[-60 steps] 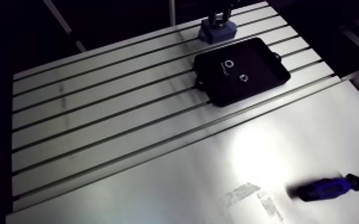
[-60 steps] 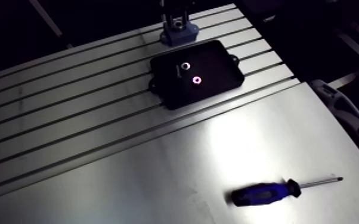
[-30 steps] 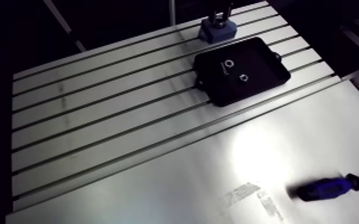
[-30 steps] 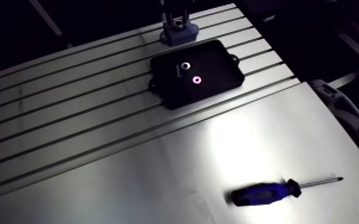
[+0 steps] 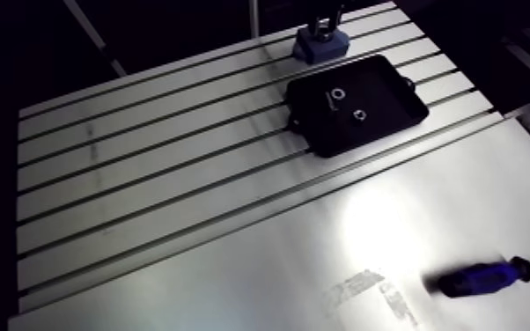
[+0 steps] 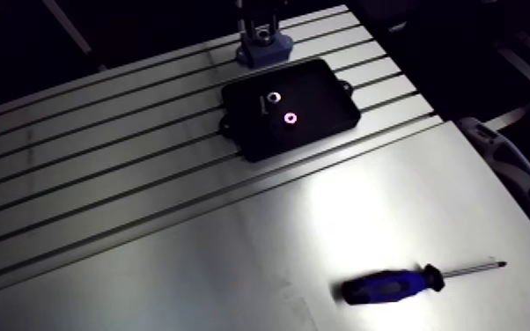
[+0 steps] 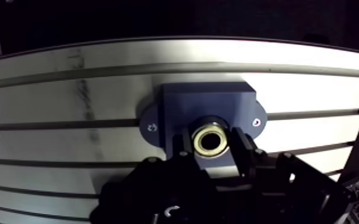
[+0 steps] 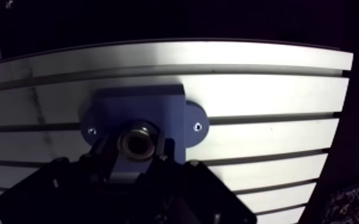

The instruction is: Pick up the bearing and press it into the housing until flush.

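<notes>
Wrist view: end effector [image 7: 210, 146] is open around the bearing [image 7: 210, 139], a brass-coloured ring, with one dark finger [image 7: 183, 148] on each side. The bearing sits at the bore in the middle of the blue housing [image 7: 209, 101], directly under the end effector. Cannot tell how deep it is seated or whether it is flush. The housing lies flat on the slotted desk [image 7: 68, 137], with a small screw [image 7: 152, 127] on each side ear flanking the bore.

Arm view: the housing is at the far edge of the desk, with the end effector coming down onto it. A black tray [image 5: 387, 119] lies just beside the housing at its 5 o'clock, flat on the slots. Two small rings [image 5: 337, 91] are inside the tray, near each other and not touching. A blue-handled screwdriver [image 5: 480, 279] lies on the smooth part of the desk at the tray's 5 o'clock, well apart, its shaft pointing toward 3 o'clock.
</notes>
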Controlling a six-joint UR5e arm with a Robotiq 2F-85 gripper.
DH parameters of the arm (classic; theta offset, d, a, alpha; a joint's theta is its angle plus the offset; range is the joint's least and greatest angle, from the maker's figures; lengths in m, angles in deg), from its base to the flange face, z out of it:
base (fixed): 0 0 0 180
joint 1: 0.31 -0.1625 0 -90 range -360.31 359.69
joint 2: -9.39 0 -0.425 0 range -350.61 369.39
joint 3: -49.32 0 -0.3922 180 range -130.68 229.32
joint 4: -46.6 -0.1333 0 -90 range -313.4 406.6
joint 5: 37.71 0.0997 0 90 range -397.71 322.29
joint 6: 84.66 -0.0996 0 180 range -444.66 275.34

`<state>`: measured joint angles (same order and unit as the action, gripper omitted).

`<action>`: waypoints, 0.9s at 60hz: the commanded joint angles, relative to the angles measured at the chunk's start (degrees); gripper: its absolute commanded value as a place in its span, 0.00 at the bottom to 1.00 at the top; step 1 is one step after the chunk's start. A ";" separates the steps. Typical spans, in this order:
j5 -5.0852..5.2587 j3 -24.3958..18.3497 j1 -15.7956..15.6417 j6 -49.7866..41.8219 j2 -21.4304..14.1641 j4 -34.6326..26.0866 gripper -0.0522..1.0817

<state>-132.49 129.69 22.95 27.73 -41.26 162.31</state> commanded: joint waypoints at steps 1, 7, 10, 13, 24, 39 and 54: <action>0.00 0.01 0.03 0.06 0.00 0.00 0.57; 0.00 0.01 0.12 0.00 0.00 0.00 0.57; 0.00 0.08 0.19 -0.01 0.00 0.00 0.57; 0.00 0.09 0.21 0.07 0.00 0.00 0.57; 0.00 0.18 0.21 0.07 0.00 0.00 0.57; 0.00 0.44 0.21 -0.02 0.00 0.09 0.57; 0.00 0.45 0.21 0.06 0.00 0.09 0.57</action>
<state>-132.50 130.13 23.17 27.74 -41.30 162.38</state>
